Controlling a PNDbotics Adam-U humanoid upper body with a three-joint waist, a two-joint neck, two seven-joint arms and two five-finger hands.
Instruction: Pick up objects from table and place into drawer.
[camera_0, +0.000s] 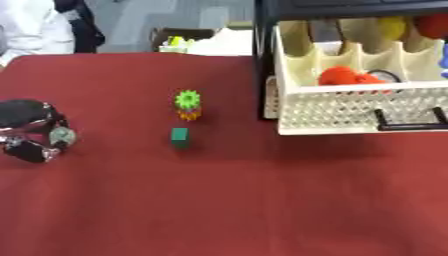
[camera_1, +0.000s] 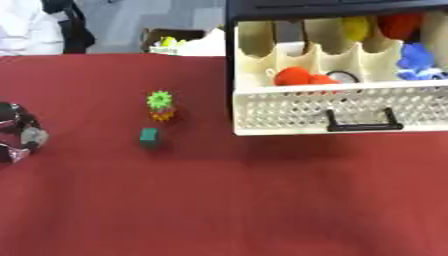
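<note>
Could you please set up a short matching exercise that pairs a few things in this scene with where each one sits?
Things:
1. green block
2. orange object
3. blue object
4. left hand

Places:
A. in the drawer, front left compartment
B. at the table's left edge
C. on the cloth, just in front of the gear toy
D. in the drawer, right side

Pairs: 1-C, 2-A, 3-D, 4-B

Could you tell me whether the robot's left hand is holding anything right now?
Yes, a small greyish object: the left hand is curled at the table's left edge, apart from the green block.
</note>
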